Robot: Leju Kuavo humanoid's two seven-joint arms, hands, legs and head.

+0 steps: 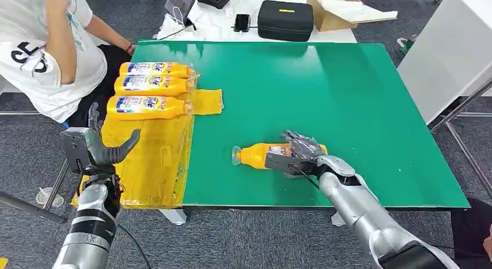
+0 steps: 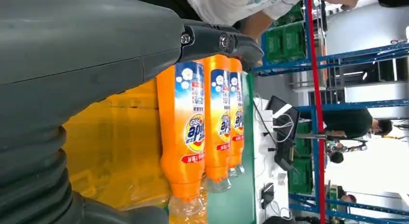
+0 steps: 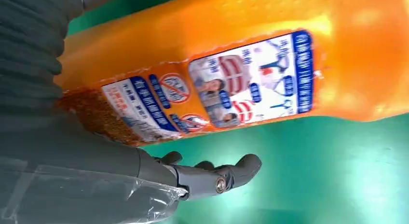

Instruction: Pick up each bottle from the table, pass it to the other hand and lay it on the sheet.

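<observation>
An orange bottle [image 1: 255, 155] [image 3: 241, 64] lies on its side on the green table [image 1: 348, 95], cap end toward the yellow sheet [image 1: 156, 164]. My right hand [image 1: 299, 154] [image 3: 96, 171] is over its label end, fingers draped across the top. The thumb [image 3: 217, 178] sits on the near side with a strip of green between it and the bottle. Three more orange bottles [image 1: 152, 105] [image 2: 185, 132] lie side by side on the sheet [image 2: 115, 147]. Off the sheet's near left edge, my left hand [image 1: 100, 148] [image 2: 72, 89] is raised, its fingers spread and holding nothing.
A person in a white shirt [image 1: 40, 43] sits at the table's far left corner, close to the sheet. Behind the green table stand a black case [image 1: 284, 20], a cardboard box [image 1: 342, 8] and a tablet [image 1: 178, 2]. A white table [image 1: 447, 54] is at right.
</observation>
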